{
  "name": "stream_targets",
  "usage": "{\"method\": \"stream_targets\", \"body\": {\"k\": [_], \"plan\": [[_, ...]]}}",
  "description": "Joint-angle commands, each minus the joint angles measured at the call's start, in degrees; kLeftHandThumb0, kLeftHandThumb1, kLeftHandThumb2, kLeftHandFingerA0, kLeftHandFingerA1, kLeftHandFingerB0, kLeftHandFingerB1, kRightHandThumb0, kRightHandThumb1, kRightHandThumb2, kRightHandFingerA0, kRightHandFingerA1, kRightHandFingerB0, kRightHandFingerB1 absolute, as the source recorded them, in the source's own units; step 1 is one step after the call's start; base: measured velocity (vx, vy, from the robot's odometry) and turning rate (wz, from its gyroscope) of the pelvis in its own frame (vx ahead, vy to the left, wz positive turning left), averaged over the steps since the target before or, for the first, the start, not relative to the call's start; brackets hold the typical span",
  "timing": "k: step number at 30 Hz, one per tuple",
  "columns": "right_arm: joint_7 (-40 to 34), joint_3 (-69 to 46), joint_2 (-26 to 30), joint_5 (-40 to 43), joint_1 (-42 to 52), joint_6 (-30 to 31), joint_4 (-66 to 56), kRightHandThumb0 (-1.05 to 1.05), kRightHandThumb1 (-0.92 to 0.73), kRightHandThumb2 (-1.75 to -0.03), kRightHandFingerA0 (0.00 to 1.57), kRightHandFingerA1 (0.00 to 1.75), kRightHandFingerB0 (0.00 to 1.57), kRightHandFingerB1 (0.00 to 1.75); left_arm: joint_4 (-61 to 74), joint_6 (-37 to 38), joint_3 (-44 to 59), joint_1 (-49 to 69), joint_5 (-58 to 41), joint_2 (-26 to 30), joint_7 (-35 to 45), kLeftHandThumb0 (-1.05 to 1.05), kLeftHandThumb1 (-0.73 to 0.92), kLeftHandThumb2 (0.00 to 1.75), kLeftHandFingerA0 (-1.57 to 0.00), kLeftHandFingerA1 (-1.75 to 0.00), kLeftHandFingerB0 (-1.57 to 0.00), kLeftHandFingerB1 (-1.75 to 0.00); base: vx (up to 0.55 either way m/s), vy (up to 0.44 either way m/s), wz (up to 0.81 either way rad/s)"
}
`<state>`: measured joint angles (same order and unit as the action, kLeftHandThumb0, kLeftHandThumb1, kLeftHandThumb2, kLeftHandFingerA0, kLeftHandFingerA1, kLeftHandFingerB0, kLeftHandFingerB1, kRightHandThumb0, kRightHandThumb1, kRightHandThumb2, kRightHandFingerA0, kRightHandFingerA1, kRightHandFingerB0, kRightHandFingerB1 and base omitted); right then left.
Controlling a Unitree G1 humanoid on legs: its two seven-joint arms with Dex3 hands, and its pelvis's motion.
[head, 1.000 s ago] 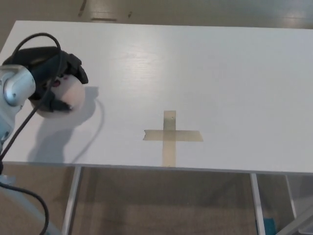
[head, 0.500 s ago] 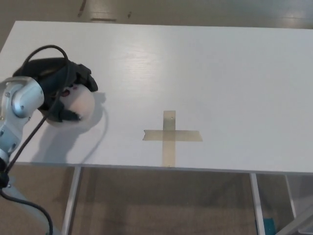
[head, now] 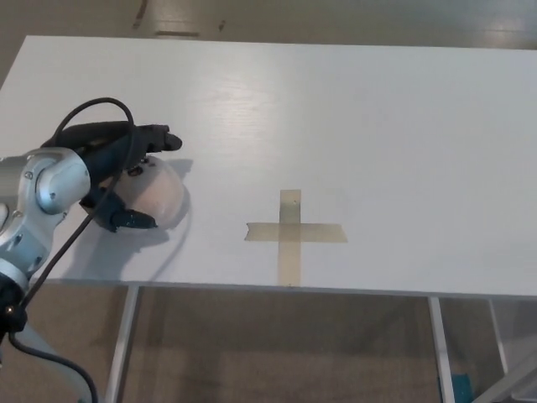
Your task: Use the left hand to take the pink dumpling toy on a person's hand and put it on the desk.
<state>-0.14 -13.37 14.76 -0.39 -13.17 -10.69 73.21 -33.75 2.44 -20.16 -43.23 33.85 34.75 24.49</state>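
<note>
A: Where was your left hand (head: 126, 172) at that moment?

B: Over the left part of the white bench (head: 352, 117), coming in from the near-left corner. You had it round the pink dumpling toy (head: 155, 197): one black finger ran across the top of the toy, pointing right, and another curled under its near-left side. But the fingers (head: 159, 138) were opening round the toy, letting it go.

A: And the toy itself, down on the bench or not?

B: Couldn't tell for sure. It sat low, w/ a tight shadow just to its right on the bench top, so touching or v. close. It looked pale pink, round, w/ a small dark mark near the top by the upper finger. Most of its right side showed; the left side was hidden behind your hand.

A: Anything else near it?

B: A tan tape cross (head: 294, 232) stuck on the bench, to the right of the toy and apart from it, nearer the front edge. A black cable (head: 84, 113) looped up over your wrist and ran down along the silver forearm (head: 42, 189) past the bench edge.

A: Right hand?

B: Not in view. Under the bench you had the metal legs (head: 122, 344) and brown floor showing, nothing more on the top besides toy and tape.
</note>
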Motion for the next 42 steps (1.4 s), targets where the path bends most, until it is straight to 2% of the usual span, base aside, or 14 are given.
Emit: {"method": "stream_targets", "body": {"k": [1, 12, 13, 18, 32, 33, 34, 36, 37, 38, 39, 40, 41, 42], "plan": [[0.0, -0.2, 0.1, 0.7, 0.5, 0.3, 0.1, -0.25, -0.68, -0.6, 0.57, 0.44, 0.51, 0.42, 0.9, -3.8, -0.6, -0.5, 0.2, 0.6, 5.1, -0.76, 0.42, 0.85, 0.0, -0.01, 0.0, -0.14, 0.0, 0.0, 0.0], [0.1, 0.0, 0.1, 0.5, 0.4, 0.5, 0.2, -0.25, -0.68, -0.6, 0.56, 0.44, 0.5, 0.42, 3.4, -3.7, 1.1, -1.6, -1.1, 1.9, 5.8, -0.74, 0.4, 0.84, 0.0, 0.0, 0.0, -0.09, 0.0, 0.0, 0.0], [0.1, 0.0, 0.0, 0.5, 0.3, 0.6, 0.2, -0.25, -0.68, -0.6, 0.56, 0.44, 0.5, 0.42, 4.6, -3.9, 1.7, -1.7, -1.6, 2.2, 6.4, -0.9, 0.45, 0.64, 0.0, -0.01, 0.0, -0.12, 0.0, 0.0, 0.0], [0.2, 0.1, 0.1, 0.5, 0.2, 0.8, 0.2, -0.25, -0.68, -0.6, 0.56, 0.44, 0.5, 0.42, 8.1, -4.4, 3.4, -2.5, -2.9, 3.1, 8.3, -0.91, 0.45, 0.65, 0.0, -0.01, 0.0, -0.1, 0.0, 0.0, 0.0], [0.7, -0.2, 0.4, 0.7, 0.7, 1.2, 0.5, -0.25, -0.68, -0.6, 0.55, 0.43, 0.48, 0.41, 42.7, -2.3, 20.9, 4.3, -15.8, 10.6, 13.9, -0.98, 0.47, 0.69, 0.0, -0.01, 0.0, -0.1, 0.0, 0.0, 0.0], [0.6, -0.2, 0.5, 0.7, 0.6, 1.2, 0.5, -0.25, -0.68, -0.6, 0.54, 0.43, 0.47, 0.41, 46.3, -2.1, 23.2, 6.8, -17.5, 10.8, 14.2, -0.76, 0.38, 0.87, 0.0, 0.0, 0.0, -0.07, 0.0, 0.0, 0.0], [0.6, -0.2, 0.6, 0.7, 0.6, 1.3, 0.5, -0.25, -0.68, -0.6, 0.54, 0.43, 0.47, 0.41, 48.8, -2.0, 24.7, 8.7, -18.6, 11.0, 14.4, -0.76, 0.38, 0.87, 0.0, 0.0, 0.0, -0.07, 0.0, 0.0, 0.0], [0.6, -0.3, 0.6, 0.8, 0.9, 1.3, 0.6, -0.25, -0.68, -0.6, 0.54, 0.43, 0.47, 0.41, 56.2, -1.9, 29.1, 15.0, -21.8, 10.8, 15.4, -0.84, 0.41, 0.79, -0.05, -0.11, 0.0, -0.12, 0.0, 0.0, 0.0], [0.6, -0.3, 0.5, 0.8, 1.1, 1.3, 0.6, -0.25, -0.68, -0.6, 0.54, 0.43, 0.47, 0.41, 59.6, -1.8, 30.9, 18.3, -23.0, 10.5, 15.9, -0.75, 0.5, 0.56, -0.08, -0.26, -0.03, -0.25, 0.0, 0.0, 0.0], [0.6, -0.3, 0.5, 0.8, 1.2, 1.3, 0.7, -0.25, -0.68, -0.6, 0.54, 0.43, 0.47, 0.41, 61.8, -1.7, 32.1, 20.5, -23.8, 10.3, 16.1, -0.75, 0.5, 0.56, -0.08, -0.26, -0.03, -0.25, 0.0, 0.0, 0.0], [0.6, -0.3, 0.5, 0.8, 1.4, 1.2, 0.7, -0.25, -0.68, -0.6, 0.54, 0.43, 0.47, 0.41, 65.2, -1.6, 34.3, 24.0, -25.3, 9.4, 16.5, -0.57, 0.39, 0.67, -0.25, -0.4, -0.14, -0.35, 0.0, 0.0, 0.0], [0.6, -0.2, 0.4, 0.7, 1.5, 1.1, 0.7, -0.25, -0.68, -0.6, 0.54, 0.43, 0.47, 0.41, 68.9, -1.6, 36.7, 27.9, -27.1, 8.5, 16.9, -0.57, 0.39, 0.67, -0.25, -0.4, -0.14, -0.35, 0.0, 0.0, 0.0], [0.6, 0.1, 0.3, 0.4, 1.7, 1.1, 0.7, -0.25, -0.68, -0.6, 0.55, 0.43, 0.47, 0.41, 71.7, -0.9, 39.2, 32.1, -29.0, 6.7, 16.9, -0.32, 0.49, 0.65, -0.5, -0.46, -0.41, -0.4, 0.0, 0.0, 0.0], [0.5, 0.4, 0.2, 0.1, 1.9, 1.1, 0.7, -0.25, -0.68, -0.6, 0.55, 0.43, 0.47, 0.41, 74.6, -0.1, 41.8, 36.9, -31.2, 4.8, 16.7, -0.32, 0.49, 0.65, -0.5, -0.46, -0.41, -0.4, 0.0, 0.0, 0.0]]}}
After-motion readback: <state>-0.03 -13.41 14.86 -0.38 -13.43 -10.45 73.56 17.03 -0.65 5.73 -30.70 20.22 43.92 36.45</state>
